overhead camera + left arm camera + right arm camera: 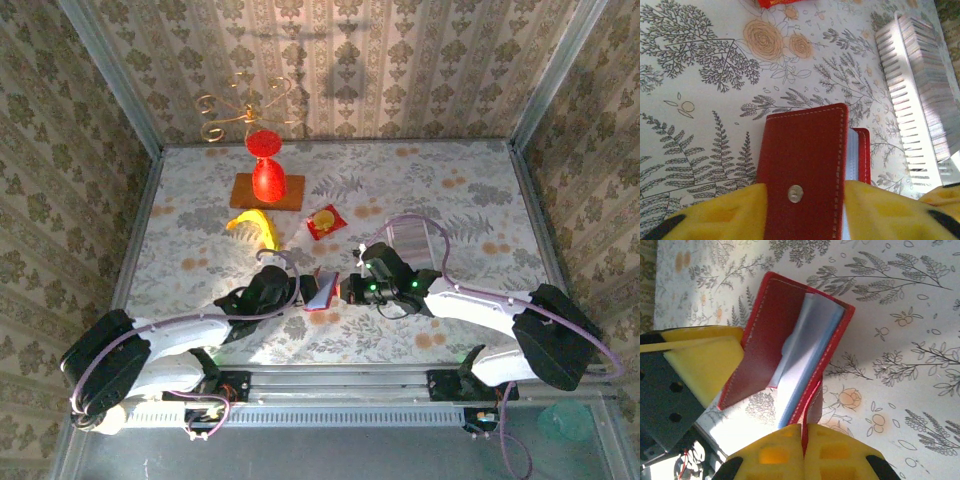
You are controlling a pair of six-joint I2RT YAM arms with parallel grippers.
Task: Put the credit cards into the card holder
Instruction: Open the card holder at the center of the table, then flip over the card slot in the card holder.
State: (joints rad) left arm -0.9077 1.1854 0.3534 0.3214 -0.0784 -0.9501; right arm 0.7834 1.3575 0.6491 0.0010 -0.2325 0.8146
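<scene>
A red wine glass hangs upside down from a rack with a brown base (291,190), near a banana (253,225) and red sachet (325,221).

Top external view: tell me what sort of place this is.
Probably a staged robot test cell dressed like a home: patterned wallpaper framed by metal corner posts, a floral-covered table, and a left arm and right arm mounted on a metal rail.
</scene>
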